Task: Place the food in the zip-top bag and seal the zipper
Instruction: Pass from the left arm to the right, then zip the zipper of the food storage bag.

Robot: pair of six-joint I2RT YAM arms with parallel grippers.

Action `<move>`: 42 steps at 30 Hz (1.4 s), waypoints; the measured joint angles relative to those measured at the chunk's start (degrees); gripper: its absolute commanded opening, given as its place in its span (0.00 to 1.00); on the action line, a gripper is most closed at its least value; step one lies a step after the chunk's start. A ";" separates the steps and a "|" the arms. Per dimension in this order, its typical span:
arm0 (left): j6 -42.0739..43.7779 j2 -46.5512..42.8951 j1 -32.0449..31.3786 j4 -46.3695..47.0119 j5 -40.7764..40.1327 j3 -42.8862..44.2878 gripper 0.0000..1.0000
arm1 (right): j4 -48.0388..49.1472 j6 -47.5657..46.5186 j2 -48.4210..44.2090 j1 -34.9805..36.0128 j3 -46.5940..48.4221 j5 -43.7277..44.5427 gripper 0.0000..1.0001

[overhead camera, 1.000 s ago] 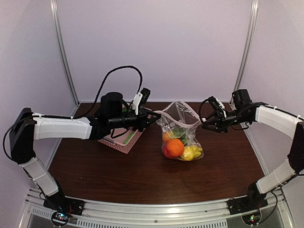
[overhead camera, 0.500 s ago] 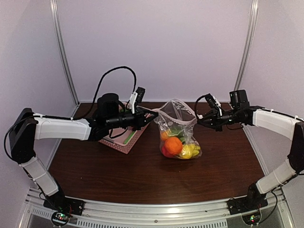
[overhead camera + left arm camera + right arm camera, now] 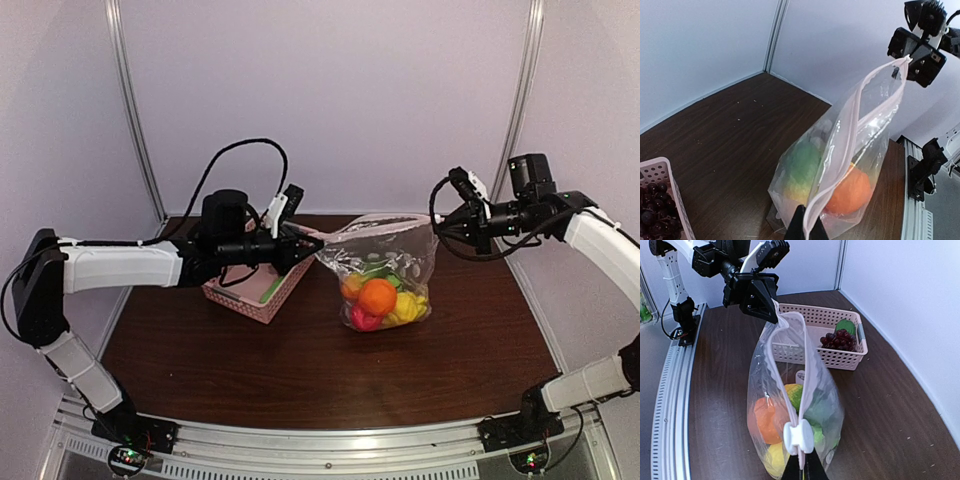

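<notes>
**Bag stretched taut between two tools, mouth not yet sealed**

The clear crinkly zip-top bag (image 3: 385, 275) stands mid-desk. Its bottom appears to rest on the dark wooden desk (image 3: 300, 370), and its mouth is drawn into a long line running left to right. Inside lie a glossy orange toy fruit (image 3: 377, 296), a yellow piece (image 3: 406, 308) and a green round piece (image 3: 801, 162). The thin pale zipper strip (image 3: 810, 360) gapes in a narrow slit along its middle and meets only at the two ends, so the bag is not sealed. A small white slider (image 3: 798, 436) sits at the right end.

The left tool (image 3: 316, 240) is clenched on the left corner of the mouth. The right tool (image 3: 441, 228) is clenched on the right corner, just beside the slider. Held this way, the pair keep the mouth straight and tight, which I judge readies the strip for closing along its length.

Left of the bag, under the left arm, the pink lattice basket (image 3: 250, 297) holds dark purple grapes (image 3: 837, 338) and a dark green toy (image 3: 845, 326). Some food therefore lies outside the bag.
</notes>
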 measured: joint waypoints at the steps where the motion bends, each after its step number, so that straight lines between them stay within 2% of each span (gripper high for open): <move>1: 0.92 -0.50 0.00 -1.68 0.00 0.55 0.00 | -2.71 -1.60 -0.31 0.02 2.84 0.94 0.00; 5: 5.01 -3.21 -0.22 -7.45 1.44 3.21 0.00 | -13.53 -8.31 0.42 0.28 11.52 3.93 0.00; 8: 7.58 -5.20 -0.26 -11.78 2.54 4.68 0.00 | -20.94 -12.57 2.51 0.39 14.64 5.60 0.00; 9: 8.26 -5.70 -0.26 -13.35 2.67 5.05 0.04 | -23.19 -13.70 3.41 0.48 15.06 6.03 0.00; 13: 11.10 -6.67 -0.26 -17.33 4.04 5.25 0.37 | -29.00 -16.04 5.60 1.60 14.86 7.52 0.00; 17: 12.74 -7.87 -0.33 -17.27 5.07 4.31 0.62 | -28.65 -14.34 4.31 3.98 12.98 8.07 0.00; 20: 14.01 -9.31 -1.51 -15.93 4.09 4.00 0.75 | -27.87 -12.28 3.41 6.16 12.13 8.13 0.00; 24: 16.35 -9.64 -4.48 -14.91 3.32 6.47 0.78 | -27.21 -8.74 3.10 8.13 12.70 8.22 0.00; 26: 17.81 -7.89 -6.19 -15.52 3.19 10.62 0.78 | -26.97 -6.86 3.10 8.98 13.75 8.39 0.00; 33: 19.43 2.91 -11.80 -16.61 3.72 24.65 0.78 | -26.67 -2.03 3.10 12.37 16.79 10.16 0.00; 38: 18.99 11.34 -14.67 -20.41 4.22 32.39 0.70 | -26.86 -0.79 3.13 13.42 17.51 11.56 0.00; 42: 17.94 14.27 -15.56 -22.51 4.48 35.15 0.62 | -27.17 -0.76 3.13 13.99 17.55 12.02 0.00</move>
